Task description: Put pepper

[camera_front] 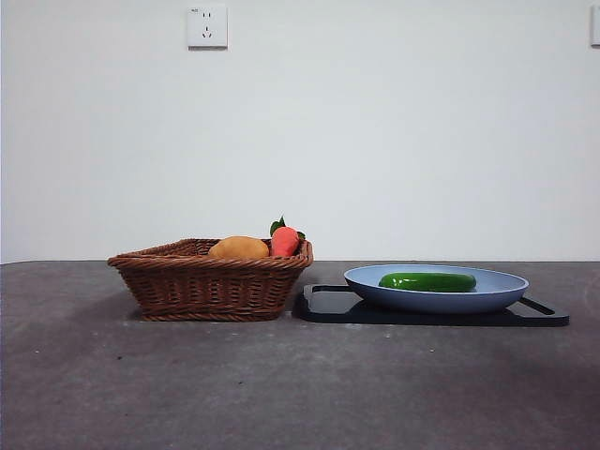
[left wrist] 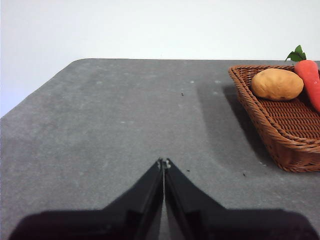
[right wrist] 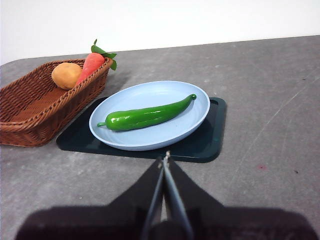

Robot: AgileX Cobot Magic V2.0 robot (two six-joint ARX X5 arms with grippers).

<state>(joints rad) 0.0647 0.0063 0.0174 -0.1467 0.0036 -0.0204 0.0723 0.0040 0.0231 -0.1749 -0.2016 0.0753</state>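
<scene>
The glossy green pepper (camera_front: 427,281) lies flat in the blue plate (camera_front: 497,292), which stands on a black tray (camera_front: 328,306). In the right wrist view the pepper (right wrist: 146,115) stretches across the plate (right wrist: 195,127). My right gripper (right wrist: 165,156) is shut and empty, above the table just short of the tray's near edge. My left gripper (left wrist: 163,163) is shut and empty over bare table, well away from the basket (left wrist: 280,140). Neither gripper shows in the front view.
A brown wicker basket (camera_front: 211,281) stands left of the tray and holds a yellow-orange rounded fruit (camera_front: 238,248) and a red-orange fruit with green leaves (camera_front: 284,240). The grey table (camera_front: 281,384) stretches in front. A white wall with a socket (camera_front: 206,26) is behind.
</scene>
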